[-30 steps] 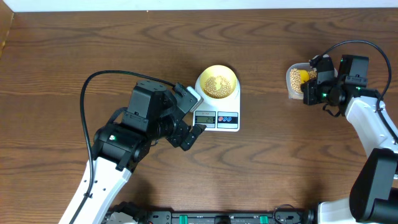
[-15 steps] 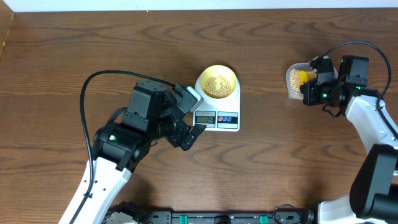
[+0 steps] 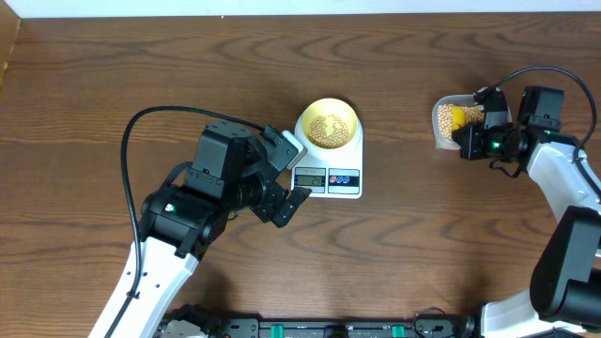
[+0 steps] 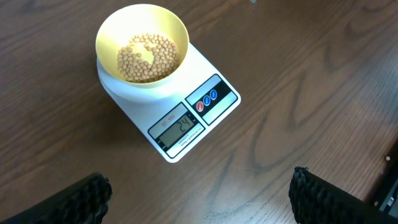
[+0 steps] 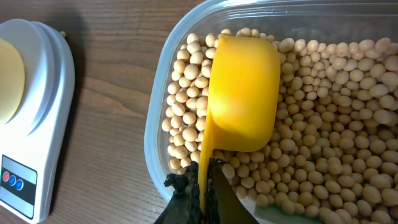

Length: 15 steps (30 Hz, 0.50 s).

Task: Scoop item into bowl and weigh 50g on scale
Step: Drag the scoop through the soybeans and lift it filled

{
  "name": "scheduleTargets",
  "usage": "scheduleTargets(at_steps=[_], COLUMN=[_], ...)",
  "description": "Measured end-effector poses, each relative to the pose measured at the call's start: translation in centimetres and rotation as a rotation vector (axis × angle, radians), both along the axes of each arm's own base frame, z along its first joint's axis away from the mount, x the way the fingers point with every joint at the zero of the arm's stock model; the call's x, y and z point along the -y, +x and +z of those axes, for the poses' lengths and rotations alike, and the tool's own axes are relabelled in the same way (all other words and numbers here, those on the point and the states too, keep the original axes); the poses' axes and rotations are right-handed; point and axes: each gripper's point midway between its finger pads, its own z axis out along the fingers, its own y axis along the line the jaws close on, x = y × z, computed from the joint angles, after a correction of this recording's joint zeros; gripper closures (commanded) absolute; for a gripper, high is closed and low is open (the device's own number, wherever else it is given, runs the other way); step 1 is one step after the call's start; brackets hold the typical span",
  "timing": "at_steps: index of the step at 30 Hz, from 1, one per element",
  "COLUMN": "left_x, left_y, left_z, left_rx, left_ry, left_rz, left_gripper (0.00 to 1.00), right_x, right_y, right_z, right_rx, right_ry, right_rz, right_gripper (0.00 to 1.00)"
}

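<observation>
right gripper pinches the scoop just inside the tub rim; left gripper hangs spread.

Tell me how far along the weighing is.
Done: some beans sit in the bowl on the scale, whose display seems to read 24. In hand: right gripper holds the scoop in the tub. Remaining: more scoops to reach 50.

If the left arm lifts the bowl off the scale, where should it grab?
Probably pinch the bowl by its rim from above, on the side facing the left arm, one finger inside, one outside. The wall opens upward and the beans sit low in the middle, leaving the rim bare.
</observation>
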Motion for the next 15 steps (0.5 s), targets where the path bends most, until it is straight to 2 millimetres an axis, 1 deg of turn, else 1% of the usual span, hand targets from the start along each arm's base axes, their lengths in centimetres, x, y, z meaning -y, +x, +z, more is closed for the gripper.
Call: scheduleTargets(at_steps=[8,15], left_x=[0.00,0.00], left_y=[0.00,0.00], left_z=[0.00,0.00], left_rx=[0.000,0.000], left_ry=[0.000,0.000], left_rz=[0.000,0.000], left_gripper=[0.06,0.06], right_x=[0.03,0.10], right_y=[-0.08,-0.12], right_z=[-0.02,0.08], right_rx=[-0.003,0.000], right_ry=[0.007,0.072], right_rz=[-0.001,0.002], right_gripper=[0.99,0.99])
